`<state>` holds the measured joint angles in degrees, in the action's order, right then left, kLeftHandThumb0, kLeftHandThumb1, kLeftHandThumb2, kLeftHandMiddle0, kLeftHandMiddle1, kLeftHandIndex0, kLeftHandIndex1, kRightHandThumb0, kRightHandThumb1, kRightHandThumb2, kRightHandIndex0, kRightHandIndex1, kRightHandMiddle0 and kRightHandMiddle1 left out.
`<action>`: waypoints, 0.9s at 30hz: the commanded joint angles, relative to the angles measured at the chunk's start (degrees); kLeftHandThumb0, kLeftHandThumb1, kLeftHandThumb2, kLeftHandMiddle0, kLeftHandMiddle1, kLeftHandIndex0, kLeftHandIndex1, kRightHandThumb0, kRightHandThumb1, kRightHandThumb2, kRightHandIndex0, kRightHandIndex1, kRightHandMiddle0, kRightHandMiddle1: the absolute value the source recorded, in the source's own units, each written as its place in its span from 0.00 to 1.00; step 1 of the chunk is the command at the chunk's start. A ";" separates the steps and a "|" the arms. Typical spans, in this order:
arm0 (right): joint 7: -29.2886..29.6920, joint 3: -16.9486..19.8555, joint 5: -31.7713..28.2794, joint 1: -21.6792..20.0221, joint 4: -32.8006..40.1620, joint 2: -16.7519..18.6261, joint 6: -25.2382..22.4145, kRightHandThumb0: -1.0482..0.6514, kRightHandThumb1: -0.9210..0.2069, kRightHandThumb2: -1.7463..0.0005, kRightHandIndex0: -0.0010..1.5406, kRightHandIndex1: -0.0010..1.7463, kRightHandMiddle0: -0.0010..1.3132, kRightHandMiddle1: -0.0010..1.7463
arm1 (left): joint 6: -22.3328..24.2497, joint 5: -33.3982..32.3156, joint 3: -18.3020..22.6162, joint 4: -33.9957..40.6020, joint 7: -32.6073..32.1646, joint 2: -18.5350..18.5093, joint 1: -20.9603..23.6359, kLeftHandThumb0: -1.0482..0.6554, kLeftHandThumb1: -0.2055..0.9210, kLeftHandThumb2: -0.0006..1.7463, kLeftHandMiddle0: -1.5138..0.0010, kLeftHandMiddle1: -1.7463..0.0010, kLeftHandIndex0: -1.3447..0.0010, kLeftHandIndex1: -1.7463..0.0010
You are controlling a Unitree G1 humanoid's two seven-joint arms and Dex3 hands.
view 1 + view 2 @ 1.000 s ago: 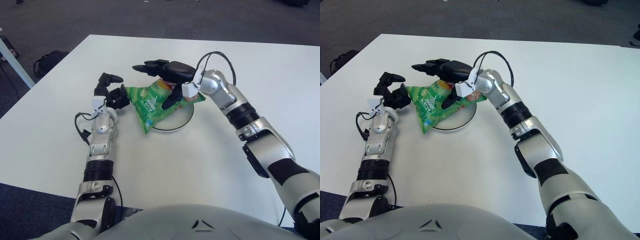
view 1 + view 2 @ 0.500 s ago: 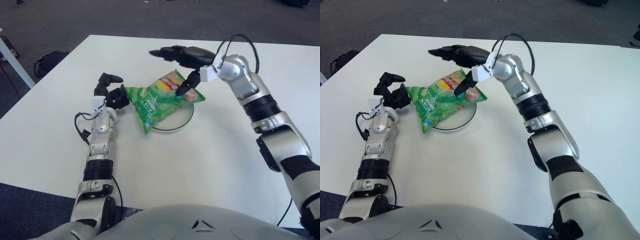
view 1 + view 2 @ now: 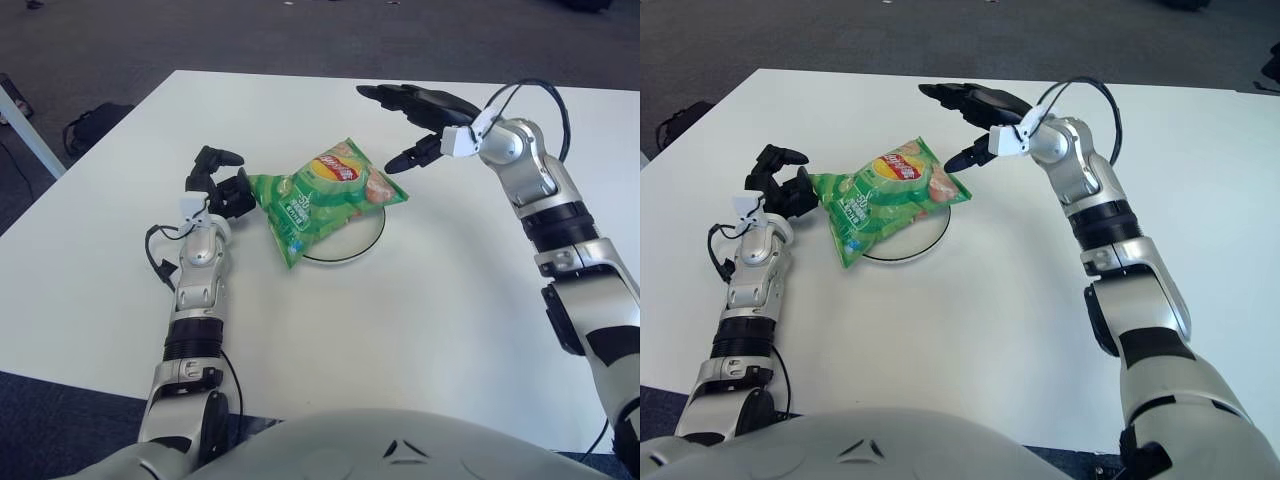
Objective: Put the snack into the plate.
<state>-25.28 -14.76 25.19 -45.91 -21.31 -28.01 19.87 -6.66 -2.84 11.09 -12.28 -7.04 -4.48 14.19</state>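
The snack, a green chip bag [image 3: 320, 195], lies across the white plate [image 3: 366, 238], and its left end hangs over the plate's rim. My right hand [image 3: 415, 125] hovers above the table just right of and behind the bag, fingers spread, holding nothing and clear of the bag. At the bag's left corner is my left hand [image 3: 222, 185], its fingers loosely curled around nothing. The bag covers most of the plate, so only the near and right rim shows.
The white table [image 3: 400, 330] reaches well to the right and toward me. Its left edge [image 3: 90, 150] drops to dark carpet. A cable loops over my right wrist [image 3: 535, 95].
My right hand drew back to the right and away. The bag has not moved. The left hand has not moved.
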 commanded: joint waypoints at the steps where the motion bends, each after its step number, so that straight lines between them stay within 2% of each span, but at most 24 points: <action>1: 3.72 1.61 1.33 2.77 0.19 -0.93 -2.02 0.00 0.00 0.71 0.00 0.00 0.00 0.00 | 0.08 -0.05 0.04 -1.68 0.16 0.22 -1.36 0.36 0.62 0.63 0.17 0.00 0.64 0.00; 6: 6.31 2.35 1.62 3.58 -0.70 -0.77 -3.86 0.03 0.00 0.66 0.00 0.00 0.00 0.00 | 0.14 -0.06 0.02 -1.71 0.16 0.24 -1.24 0.36 0.61 0.63 0.17 0.00 0.64 0.00; 12: 10.88 2.57 4.93 4.83 -2.28 -2.35 -5.51 0.05 0.00 0.58 0.02 0.01 0.00 0.00 | -0.08 -0.23 0.14 -1.91 0.24 0.21 -1.06 0.36 0.61 0.63 0.18 0.00 0.64 0.00; 18: 13.46 4.58 4.86 8.71 1.59 -1.65 -11.73 0.08 0.00 0.56 0.04 0.02 0.00 0.00 | -0.83 -0.66 0.50 -2.56 0.41 0.10 -0.72 0.36 0.61 0.63 0.18 0.00 0.64 0.00; 20: 15.04 6.02 3.84 11.60 4.51 0.37 -15.34 0.09 0.00 0.56 0.05 0.02 0.00 0.00 | -1.02 -0.95 0.61 -2.81 0.77 -0.08 -0.53 0.36 0.61 0.64 0.18 0.00 0.64 0.00; 22: 18.71 7.94 2.37 15.04 6.81 4.00 -18.59 0.11 0.00 0.56 0.06 0.03 0.00 0.00 | -1.16 -1.11 0.58 -2.88 1.05 -0.21 -0.38 0.36 0.61 0.64 0.18 0.00 0.64 0.00; 25: 24.22 9.89 0.48 18.58 7.89 8.50 -20.09 0.13 0.00 0.57 0.07 0.03 0.01 0.01 | -1.12 -1.07 0.36 -2.65 1.11 -0.28 -0.33 0.36 0.61 0.63 0.18 0.00 0.64 0.00; 27: 27.05 10.69 -0.44 19.96 7.96 10.55 -20.03 0.15 0.00 0.57 0.10 0.05 0.01 0.09 | -1.06 -1.07 0.26 -2.49 1.13 -0.34 -0.35 0.36 0.62 0.63 0.18 0.00 0.64 0.00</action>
<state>-1.95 -5.22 26.65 -29.02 -14.26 -21.20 0.80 -7.30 -3.85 11.31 -13.85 -6.41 -4.92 14.90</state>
